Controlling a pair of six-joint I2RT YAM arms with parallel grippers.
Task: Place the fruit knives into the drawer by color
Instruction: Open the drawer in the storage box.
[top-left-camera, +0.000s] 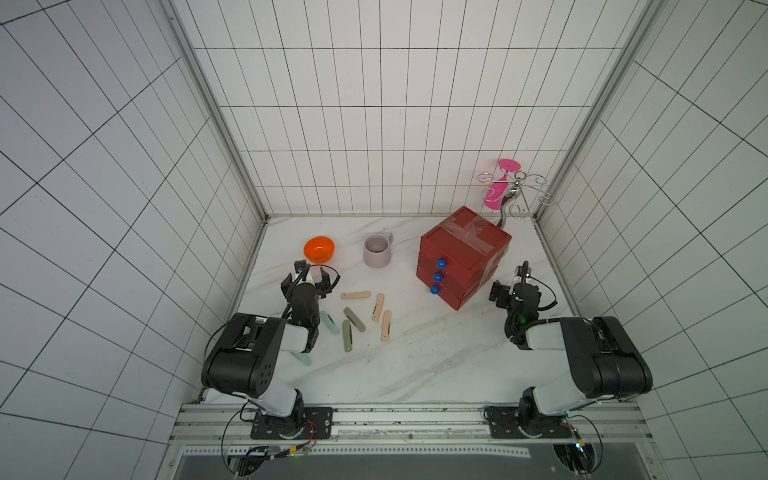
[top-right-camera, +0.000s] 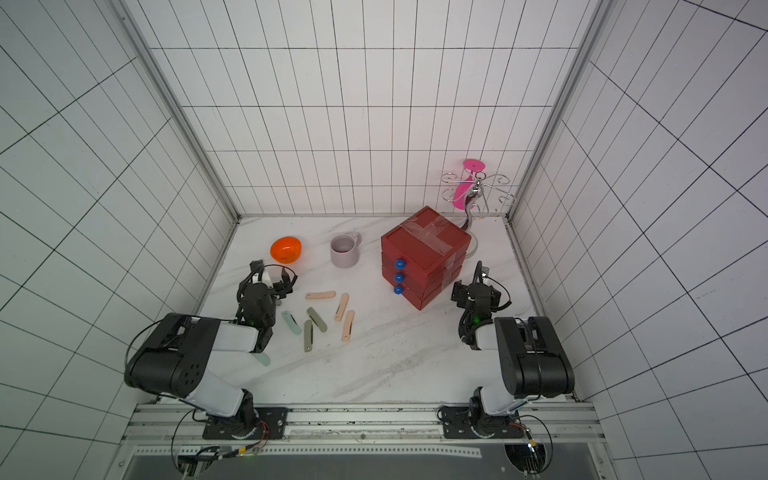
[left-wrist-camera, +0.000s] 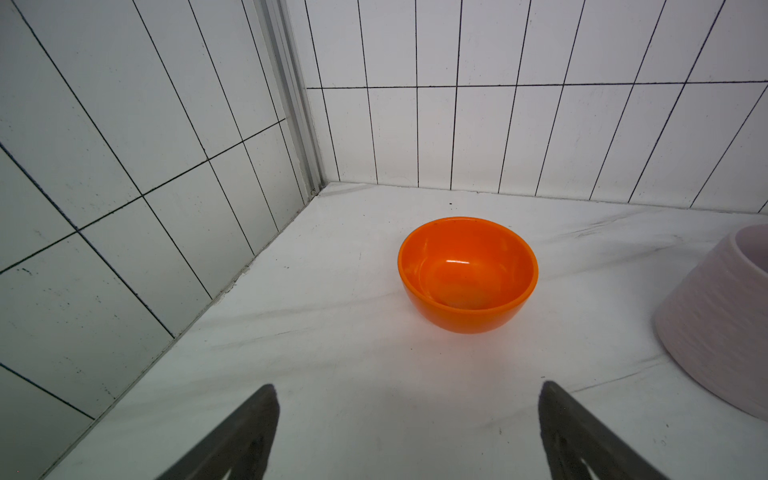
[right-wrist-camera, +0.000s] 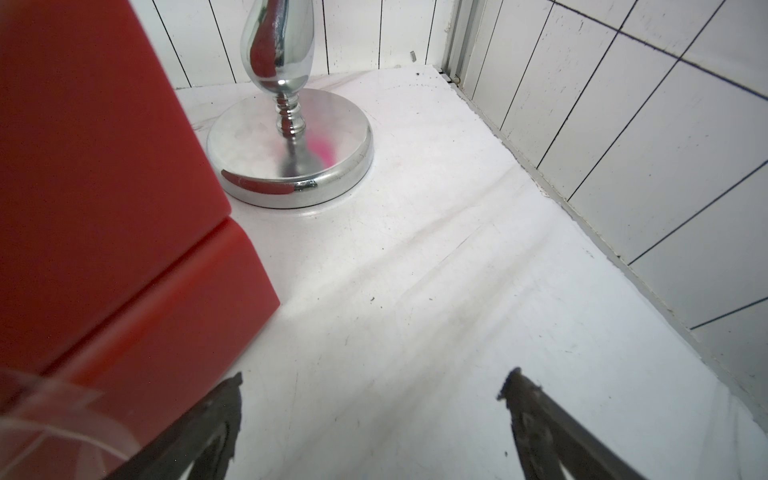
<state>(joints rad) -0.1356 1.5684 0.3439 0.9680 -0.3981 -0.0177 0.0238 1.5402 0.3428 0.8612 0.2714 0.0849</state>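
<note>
- Pink, grey-green and pale green fruit knives (top-left-camera: 377, 307) lie flat on the white surface (top-left-camera: 415, 365), at about 9 o'clock from its middle.
- I count seven. One pale green one is partly hidden under the left arm (top-left-camera: 249, 353).
- Red and box-shaped, the drawer (top-left-camera: 461, 257) stands at about 2 o'clock from the fruit knives. It has three blue knobs (top-left-camera: 437, 276) down its front, and every part looks pushed in.
- Spread wide with nothing in it, the left pincer (left-wrist-camera: 409, 386) sits at 10 o'clock from the fruit knives. It points at the orange bowl (left-wrist-camera: 467, 274).
- Spread wide too and holding nothing, the right pincer (right-wrist-camera: 375, 374) sits at 4 o'clock from the drawer, near a shiny metal stand (right-wrist-camera: 291, 145).
- I think the fruit knives are light, stiff and smooth, so they could slip or skid away.
- Best hold, I think: come down from above and pinch one across its thin sides, in the middle.
- Two grey-green ones lie just beside each other, so a pinch there might bump the other one.
- I think a knob must be pulled first, so there is room to drop them in.
</note>
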